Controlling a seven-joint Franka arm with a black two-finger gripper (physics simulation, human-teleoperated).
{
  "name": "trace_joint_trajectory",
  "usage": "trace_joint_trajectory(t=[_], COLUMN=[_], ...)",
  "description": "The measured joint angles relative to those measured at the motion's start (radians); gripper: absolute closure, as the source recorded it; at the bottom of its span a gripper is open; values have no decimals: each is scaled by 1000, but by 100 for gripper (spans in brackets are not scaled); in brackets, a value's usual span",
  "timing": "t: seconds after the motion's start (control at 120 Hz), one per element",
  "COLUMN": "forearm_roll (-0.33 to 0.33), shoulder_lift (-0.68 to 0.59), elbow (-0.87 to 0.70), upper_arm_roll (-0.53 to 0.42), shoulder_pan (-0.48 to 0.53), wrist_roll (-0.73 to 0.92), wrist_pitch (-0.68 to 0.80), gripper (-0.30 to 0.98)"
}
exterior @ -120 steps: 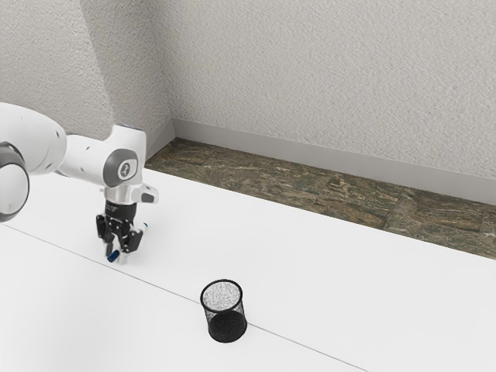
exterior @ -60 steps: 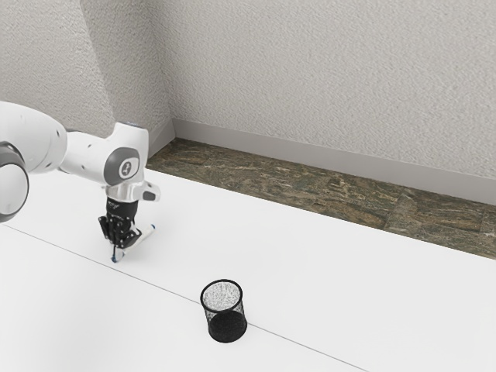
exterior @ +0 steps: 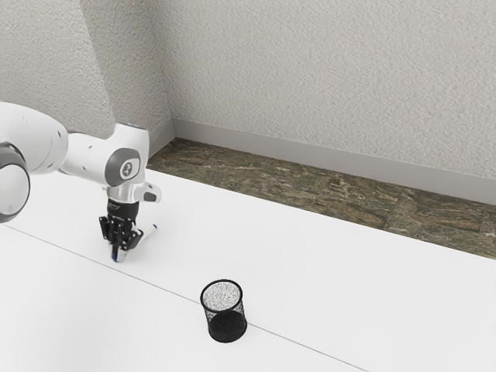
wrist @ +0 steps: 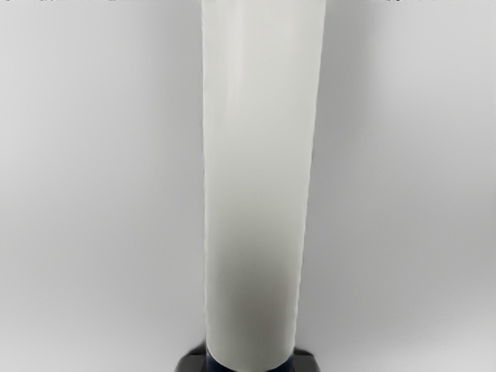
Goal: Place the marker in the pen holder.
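Black gripper (exterior: 120,252) narrower than before, pinching white marker (exterior: 147,232) from 2 sides, pen holder (exterior: 226,326) unmoved

A plain indoor room, perhaps a lab or office; which, I cannot tell. A robot arm (exterior: 85,159) reaches over a smooth white table (exterior: 349,287) with a thin seam. Beyond the table's far edge lie a brown, stone-patterned floor (exterior: 294,184), a grey skirting board (exterior: 310,155) and rough, pale walls (exterior: 325,77) meeting in a corner.
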Motion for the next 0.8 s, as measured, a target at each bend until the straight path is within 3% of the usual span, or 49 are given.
trace_joint_trajectory(t=[0.333, 0.533, 0.8], forearm_roll=[5, 25, 58], shoulder_lift=[-19, -106, -277], elbow=[0, 3, 48], upper_arm_roll=[1, 3, -2], shoulder_pan=[-11, -47, -196], wrist_roll=[0, -6, -16], wrist_pitch=[0, -16, -94], gripper=[75, 78, 79])
